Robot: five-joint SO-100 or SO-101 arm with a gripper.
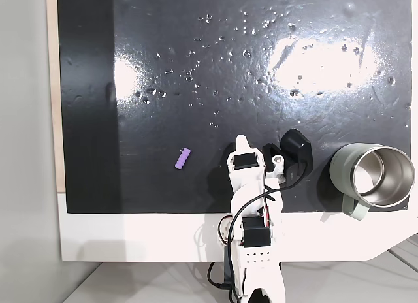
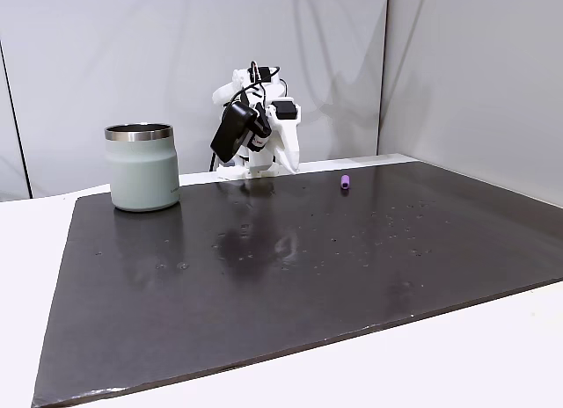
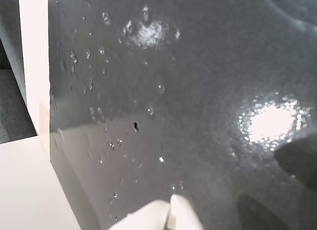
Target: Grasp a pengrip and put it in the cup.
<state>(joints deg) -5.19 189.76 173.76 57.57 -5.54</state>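
Observation:
The pengrip point(image 1: 183, 159) is a tiny light-purple ribbed cylinder lying on the black mat point(image 1: 196, 87), left of the arm in a fixed view; in another fixed view the pengrip point(image 2: 346, 182) lies right of the arm. The cup point(image 1: 341, 167) is a sage-green mug with a steel inside. It stands upright at the mat's lower right corner, and the cup point(image 2: 141, 172) appears left of the arm from the far side. My white gripper point(image 1: 241, 143) point(image 2: 229, 87) sits low over the mat in front of the arm's base, between the two and touching neither. In the wrist view its fingertips point(image 3: 161, 215) meet with nothing held.
The wet, glossy mat point(image 2: 290, 258) lies on a white table point(image 1: 144, 234). A black camera point(image 1: 296, 147) hangs on the wrist, toward the cup. Cables point(image 1: 251, 202) run along the arm.

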